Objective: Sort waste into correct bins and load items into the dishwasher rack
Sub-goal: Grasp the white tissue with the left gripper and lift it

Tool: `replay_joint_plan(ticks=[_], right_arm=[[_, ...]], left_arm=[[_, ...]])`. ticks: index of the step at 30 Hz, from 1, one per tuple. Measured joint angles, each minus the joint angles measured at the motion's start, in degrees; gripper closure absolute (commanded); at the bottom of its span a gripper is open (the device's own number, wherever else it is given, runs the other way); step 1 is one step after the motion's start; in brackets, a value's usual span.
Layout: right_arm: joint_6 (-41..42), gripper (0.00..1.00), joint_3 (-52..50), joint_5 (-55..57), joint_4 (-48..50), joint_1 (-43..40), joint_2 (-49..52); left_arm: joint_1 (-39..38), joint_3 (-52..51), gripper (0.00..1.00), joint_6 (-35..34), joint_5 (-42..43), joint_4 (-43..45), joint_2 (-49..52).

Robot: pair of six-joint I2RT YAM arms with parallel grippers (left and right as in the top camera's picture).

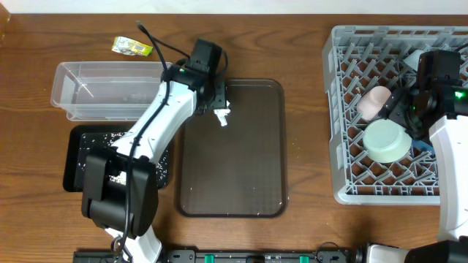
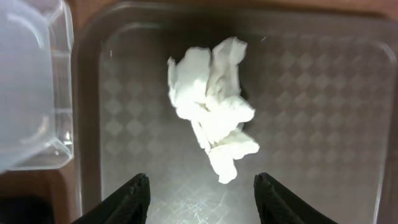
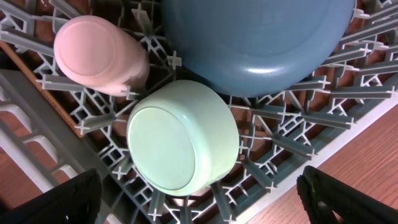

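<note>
A crumpled white tissue (image 2: 214, 109) lies on the dark-brown serving tray (image 1: 248, 183), near its top left corner. My left gripper (image 2: 202, 190) is open just short of it; the tissue's lower tip reaches toward the gap. The clear tub (image 1: 110, 89) stands left of the tray. In front of the tub is the black tray (image 1: 77, 150), holding rice grains. In the dishwasher rack (image 3: 56, 143), a mint-green bowl (image 3: 183, 140) sits upside down beside a pink cup (image 3: 99, 53) and a dark-blue dish (image 3: 261, 37). My right gripper (image 3: 199, 186) is open above the bowl.
A yellow-green snack wrapper (image 1: 131, 47) lies on the wooden table behind the clear tub. The rack (image 1: 344, 109) fills the right side of the table. The left arm stretches across the black tray and the tub's right end.
</note>
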Motion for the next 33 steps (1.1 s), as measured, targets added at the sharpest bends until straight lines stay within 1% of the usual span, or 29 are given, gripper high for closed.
replay_joint_plan(ticks=[3,7,14,19,22,25,27,29,31,33], right_arm=[[0.0,0.01,0.0,0.0,0.0,0.0,0.0],[0.0,0.01,0.0,0.0,0.0,0.0,0.0],[0.0,0.01,0.0,0.0,0.0,0.0,0.0],[0.0,0.01,0.0,0.0,0.0,0.0,0.0],[0.0,0.01,0.0,0.0,0.0,0.0,0.0],[0.0,0.01,0.0,0.0,0.0,0.0,0.0],[0.0,0.01,0.0,0.0,0.0,0.0,0.0],[0.0,0.01,0.0,0.0,0.0,0.0,0.0],[0.0,0.01,0.0,0.0,0.0,0.0,0.0],[0.0,0.01,0.0,0.0,0.0,0.0,0.0]], left_arm=[[0.0,-2.0,0.40,-1.7,0.0,1.7,0.2],[-0.5,-3.0,0.39,-2.8,0.0,3.3,2.1],[-3.8,-3.0,0.39,-3.5,0.0,5.8,9.0],[-5.6,-3.1,0.40,-3.6,-0.7,7.9,10.3],[-5.8,-3.1,0.50,-3.9,-0.7,8.2,10.3],[-5.8,-3.1,0.67,-4.0,-0.9,8.3,10.3],[-5.8,-3.1,0.75,-3.9,-1.3,8.5,10.3],[-5.8,-3.1,0.85,-3.8,-1.7,8.5,10.3],[-5.8,-3.1,0.93,-3.7,-2.1,7.9,10.3],[-5.8,-3.1,0.94,-3.6,-2.3,6.5,10.1]])
